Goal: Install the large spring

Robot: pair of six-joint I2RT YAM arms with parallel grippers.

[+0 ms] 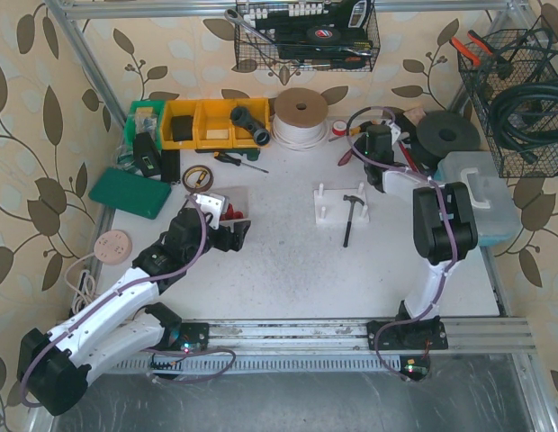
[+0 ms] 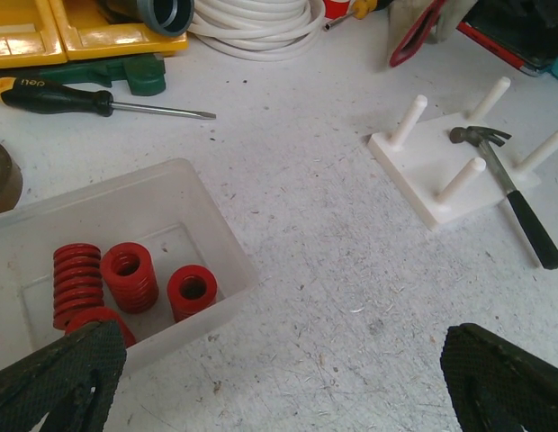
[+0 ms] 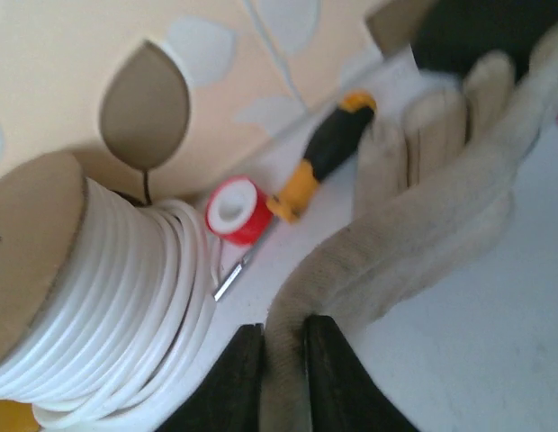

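Several red springs lie in a clear plastic box (image 2: 216, 236), the tallest at the box's left (image 2: 76, 283), two shorter ones (image 2: 130, 273) beside it. The box also shows in the top view (image 1: 232, 200). My left gripper (image 2: 283, 387) is open and empty well above the table, right of the box's near corner; in the top view it is (image 1: 232, 232). A white peg board (image 2: 432, 184) with several upright pegs stands farther right, a small hammer (image 2: 517, 202) lying across it. My right gripper (image 3: 283, 373) is at the back of the table (image 1: 369, 148), opening around a beige work glove (image 3: 423, 225).
A coil of white tubing (image 3: 99, 306), a red tape roll (image 3: 236, 210) and a yellow-black screwdriver (image 3: 324, 157) lie by the right gripper. Yellow bins (image 1: 211, 121), a black-handled screwdriver (image 2: 54, 94) and a green tool (image 2: 139, 76) sit behind the box. A pale blue case (image 1: 481, 193) stands at right.
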